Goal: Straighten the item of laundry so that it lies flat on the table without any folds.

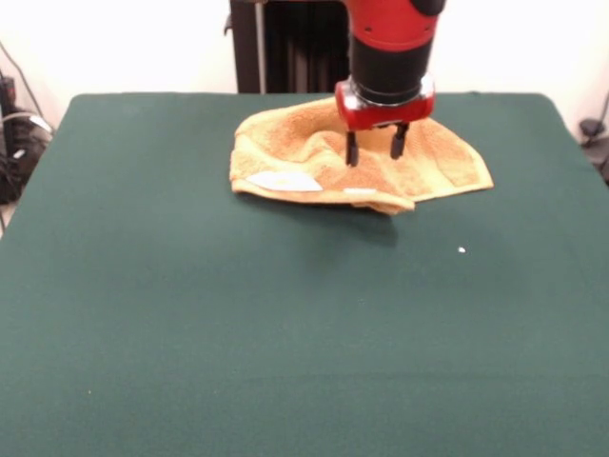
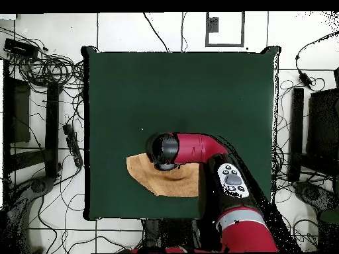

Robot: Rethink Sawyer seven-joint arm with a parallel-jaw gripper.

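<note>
One towel, one table, one gripper: mine hangs over the cloth with its two dark fingers spread apart, clasping nothing, tips above the towel's surface. From overhead my arm hides much of the towel. The orange-tan terry lies rumpled near the table's robot-side edge, its front hem folded over, two white labels showing there. A white speck dots the green top.

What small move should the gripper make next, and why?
Probably lower and close on the towel. The gripper is open right above its wrinkled middle, and the front edge near the white label is folded, so it is not flat.
</note>
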